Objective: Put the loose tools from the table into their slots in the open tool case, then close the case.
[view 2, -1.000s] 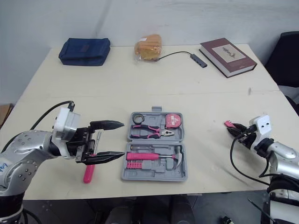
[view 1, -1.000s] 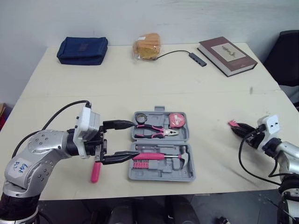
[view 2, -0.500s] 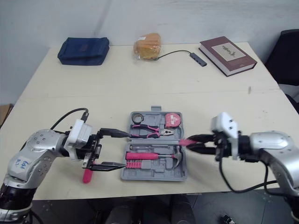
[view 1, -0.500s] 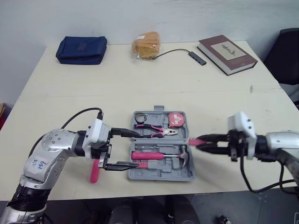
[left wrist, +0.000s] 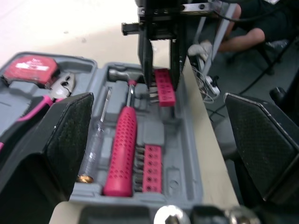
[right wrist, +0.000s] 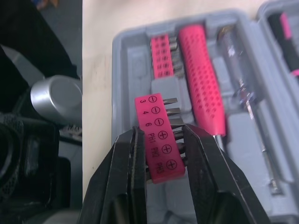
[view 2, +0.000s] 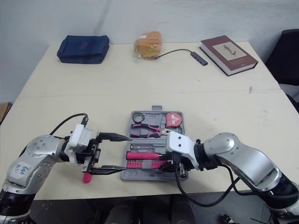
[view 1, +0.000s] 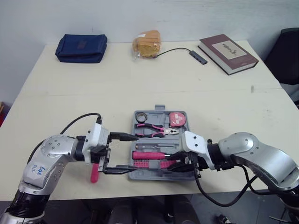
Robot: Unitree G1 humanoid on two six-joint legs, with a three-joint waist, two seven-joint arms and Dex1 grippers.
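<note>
Pale wall behind; the work surface is a cream, matte table (view 1: 140,88) with a black chair (view 1: 286,51) at its right corner.

At the far edge lie a navy fabric pouch (view 1: 81,47), a bagged bread roll (view 1: 146,44), a black cable hub (view 1: 196,58) and a maroon hardcover book (view 1: 228,46).

The tool case (view 1: 160,110) is moulded grey plastic. It lies open and flat near the front edge.
- Far half: pliers (view 1: 154,132) with pink-and-black grips and a round pink tape measure (view 1: 176,119).
- Near half: a pink dimpled handle (left wrist: 122,154), a clear-shafted screwdriver (right wrist: 243,93) and a pink bit strip (right wrist: 162,56) seated in its slot.

The left gripper (view 1: 132,152) hovers at the case's left edge with its fingers spread wide and nothing between them. Beneath it, on the table just beside the case, lies a pink-handled tool (view 1: 95,171). The arm partly hides it, so its type cannot be told.

The right gripper (right wrist: 161,135) is clamped on a pink bit holder (right wrist: 156,109), a flat ribbed block printed with size marks. It holds the block over the near half of the case, beside the dimpled handle.
</note>
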